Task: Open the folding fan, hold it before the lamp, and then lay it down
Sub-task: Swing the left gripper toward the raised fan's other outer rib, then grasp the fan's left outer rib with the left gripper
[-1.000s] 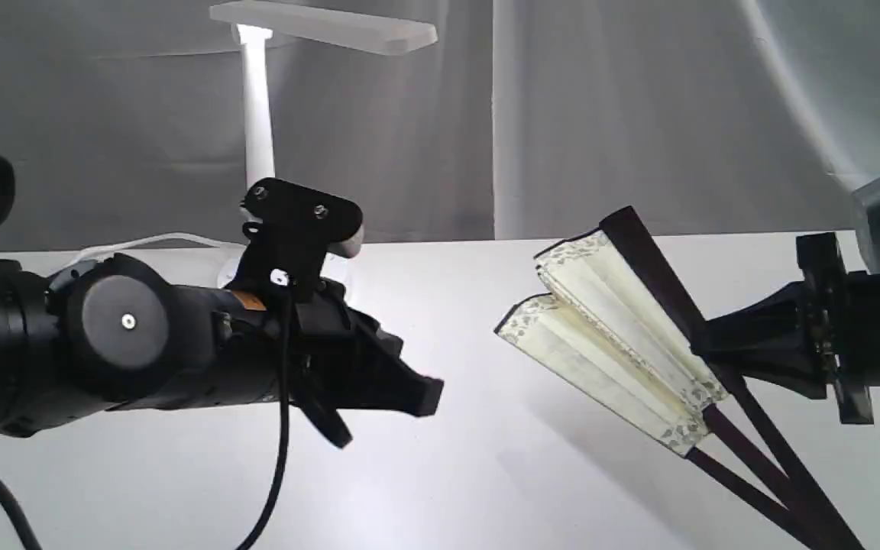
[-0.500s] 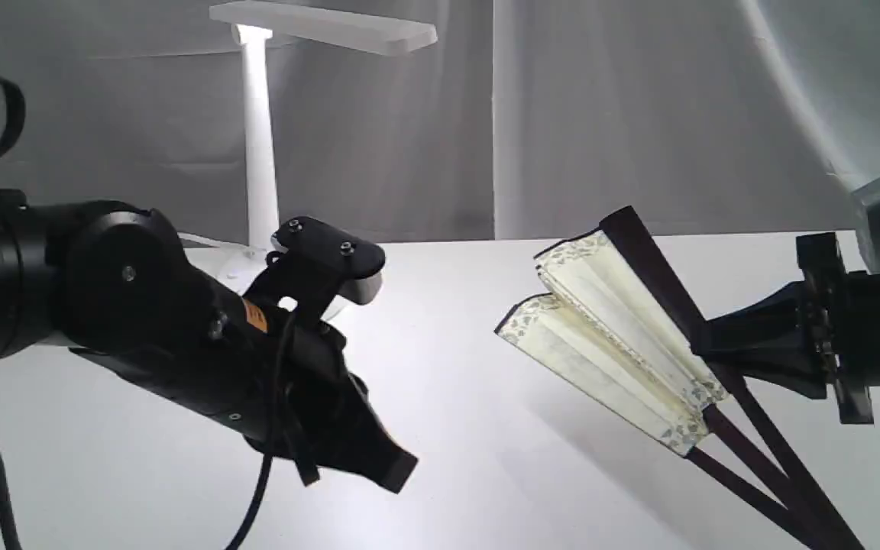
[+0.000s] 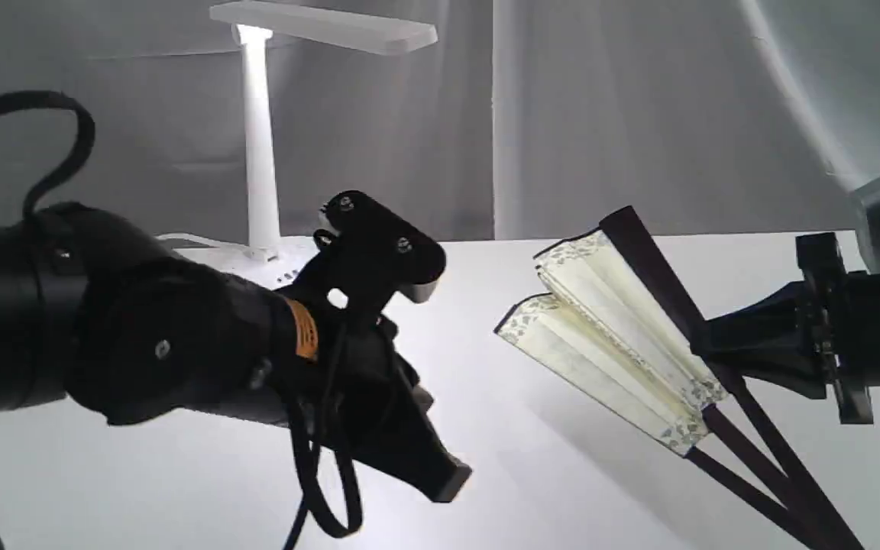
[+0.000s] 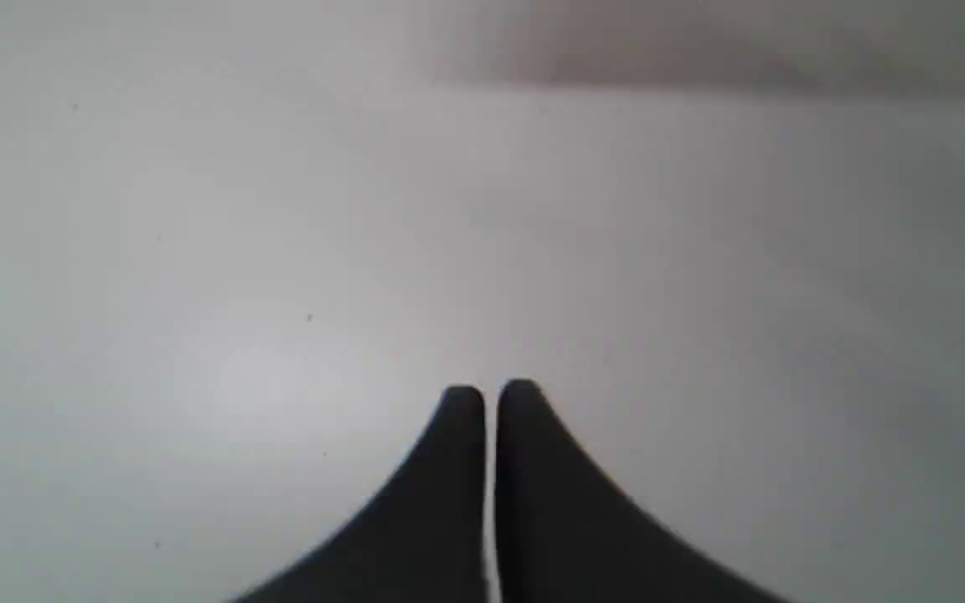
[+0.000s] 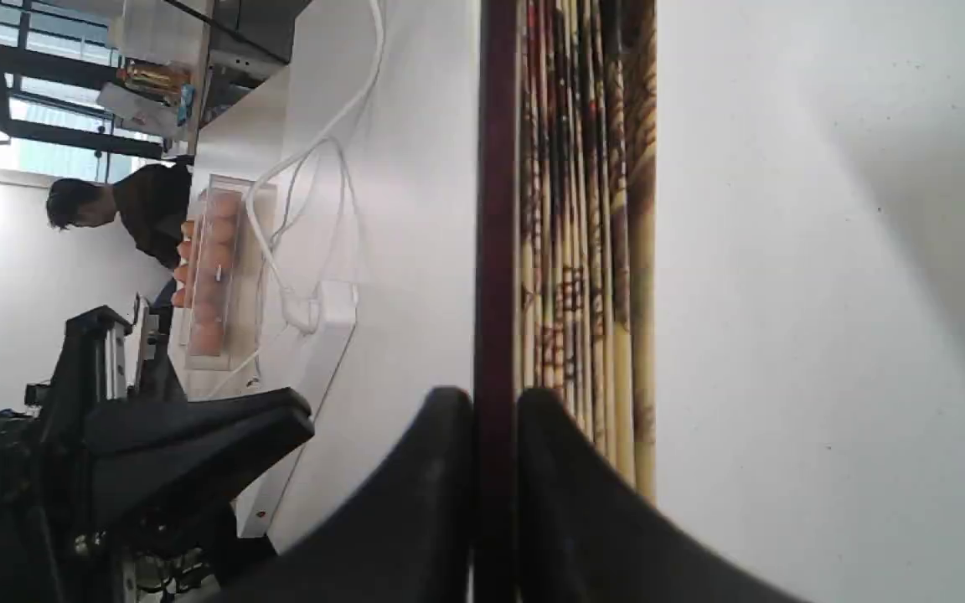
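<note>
The folding fan [image 3: 608,321] is partly spread, its cream pleats bunched in two bundles and its dark maroon ribs running down to the lower right. My right gripper [image 3: 703,347] is shut on the fan's upper maroon guard [image 5: 495,251], holding it tilted above the table. The white lamp [image 3: 257,130] stands at the back left, its flat bar head [image 3: 325,27] high above. My left gripper [image 3: 448,481] is shut with nothing between its fingers, angled down toward the white tabletop, well left of the fan. In the left wrist view the left gripper [image 4: 491,394] shows only bare table ahead.
A white cord [image 3: 180,238] trails from the lamp's base [image 3: 272,256] along the table's back left. Grey curtain hangs behind the table's far edge. In the right wrist view a power strip [image 5: 315,368] and a clear box [image 5: 210,276] lie beyond the table.
My left arm has shifted a little sideways and turned, its gripper staying shut. The right gripper and the fan have not moved.
</note>
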